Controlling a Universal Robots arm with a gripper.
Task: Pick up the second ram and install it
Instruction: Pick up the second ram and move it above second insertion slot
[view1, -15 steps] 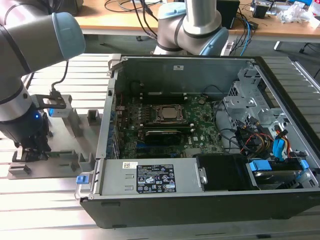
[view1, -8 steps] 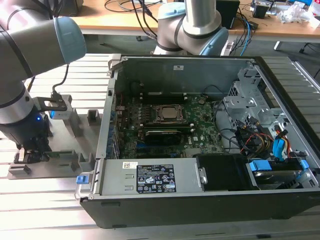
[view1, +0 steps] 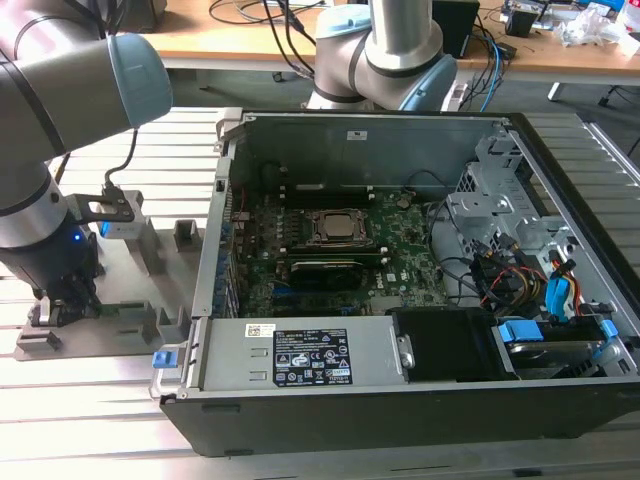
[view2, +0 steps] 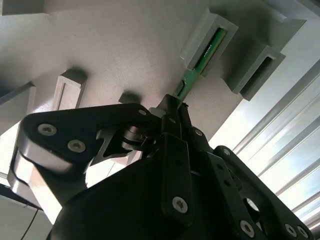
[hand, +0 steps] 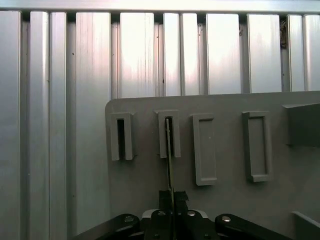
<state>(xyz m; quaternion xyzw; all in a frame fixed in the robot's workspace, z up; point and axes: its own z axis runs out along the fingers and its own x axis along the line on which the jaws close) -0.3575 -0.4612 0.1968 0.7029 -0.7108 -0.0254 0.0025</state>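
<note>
Matt grey plastic tray (hand: 140, 200); ribbed bare metal table (hand: 65, 100); matt black hand (view2: 175, 103).

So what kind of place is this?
Probably a robot lab or workshop: a robot arm works beside an open computer on a metal bench, with a cable-strewn desk beyond.

Table (view1: 80, 425): pale, ribbed aluminium slats.
At 9 o'clock in the exterior view: a flat grey holder plate (view1: 100, 345) with upright slotted blocks, lying on the slats.
Centre to 3 o'clock: an open black computer case (view1: 400, 425), resting directly on the table.
</note>
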